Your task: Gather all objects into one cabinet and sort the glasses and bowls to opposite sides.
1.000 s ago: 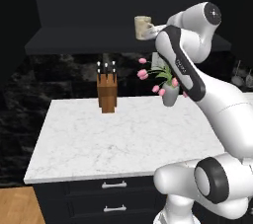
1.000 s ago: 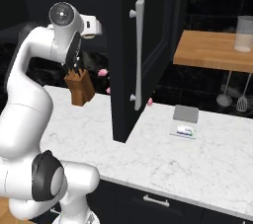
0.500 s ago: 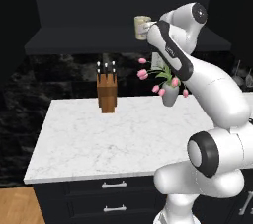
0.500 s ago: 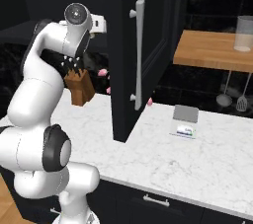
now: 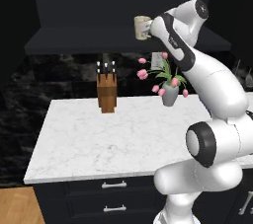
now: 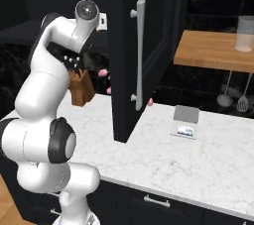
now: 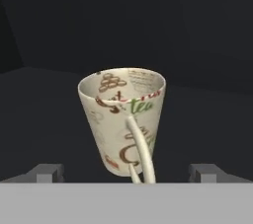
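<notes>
standing behind the arm on its left, i see the hand [image 5: 148,29] raised high in front of the cabinet [image 5: 74,1], level with the dark shelf [image 5: 64,44]. a cup [image 5: 142,27], pale cream, sits at the end of the hand, just above the shelf's front edge; whether it touches the shelf i cannot tell. below it on the white marble counter [image 5: 99,144] stand a wooden knife block [image 5: 106,93] and, to its right, a grey vase [image 5: 169,93] of pink flowers. the two are well apart from each other and well below the cup. drawers [image 5: 113,184] with silver handles run under the counter's front.

from the right side, the arm's top joint sits beside a tall black door [image 6: 136,45] with a long silver handle [image 6: 139,50], and the hand itself is mostly hidden behind that door's edge. the knife block [image 6: 80,86] peeks out past the arm, with a few pink petals near it. farther right on the counter [image 6: 198,159] lies a small grey box [image 6: 185,121], and above it a wooden shelf [image 6: 213,50] carries a clear glass jar [image 6: 244,34].

looking along the hand, the cup [image 7: 123,119] hangs close before the camera, tilted, its mouth facing up and toward the lens, printed with brown and green markings and a thin pale handle down its near side. the two light grey fingertips [image 7: 47,172] stand wide to either side at the bottom; i cannot tell whether they are pinching the cup. dark cabinet surfaces lie behind it.
</notes>
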